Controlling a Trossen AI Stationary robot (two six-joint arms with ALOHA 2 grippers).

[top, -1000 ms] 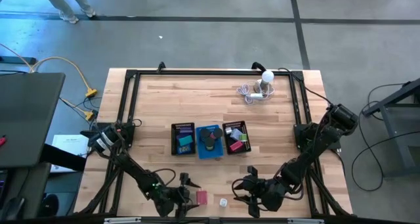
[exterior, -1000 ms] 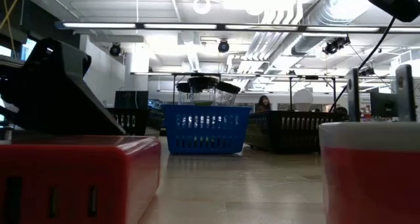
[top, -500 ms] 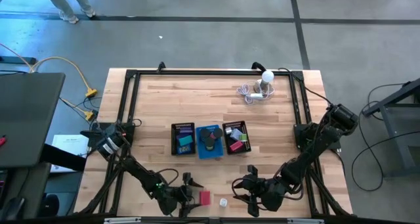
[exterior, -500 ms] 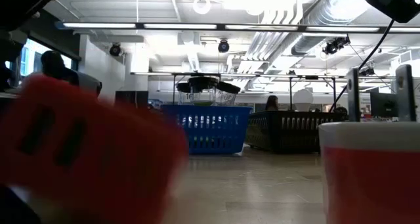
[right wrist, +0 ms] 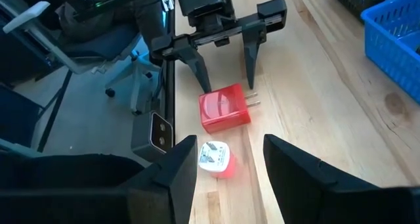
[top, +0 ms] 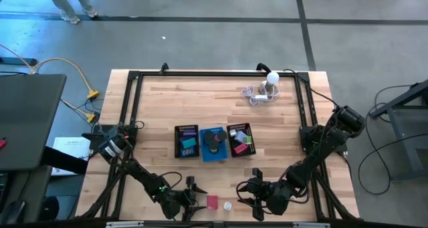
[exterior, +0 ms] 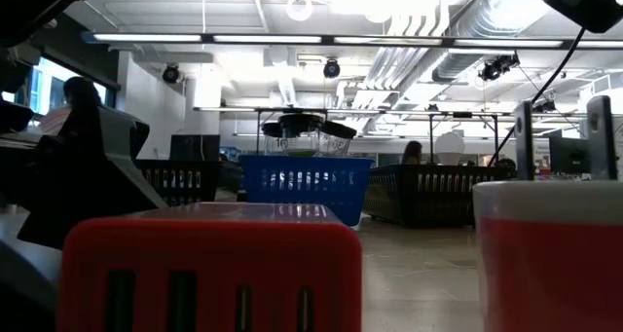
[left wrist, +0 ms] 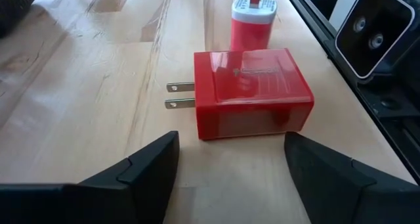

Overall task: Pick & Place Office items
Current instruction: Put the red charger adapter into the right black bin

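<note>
- While both arms reach along the near edge, the wooden surface [top: 200, 107] carries every object, framed by a black rail.
- Left arm [top: 134, 171]: it extends from the left side toward the near edge. The left gripper [top: 188, 192] sits low over the wood, jaws released and spread apart, grasping nothing.
- Right arm [top: 321, 148]: it extends from the right side. The right gripper [top: 253, 190] hangs near the near edge, jaws parted and empty, just beside the small plug.
- Three trays stand in a row at mid-surface: a black mesh tray [top: 186, 141], a blue tray [top: 214, 144] and a second black mesh tray [top: 241, 138], each holding small coloured items.
- White round bulb with coiled cable [top: 267, 86]: it rests near the far edge, well apart from the arms.
- Red charger block [left wrist: 252, 92]: it lies flat on the wood, two prongs pointing sideways, just ahead of the left jaws and touching neither finger [left wrist: 141, 168].
- Small red plug with white top [right wrist: 215, 158]: it stands just beside the block, between the two grippers.
</note>
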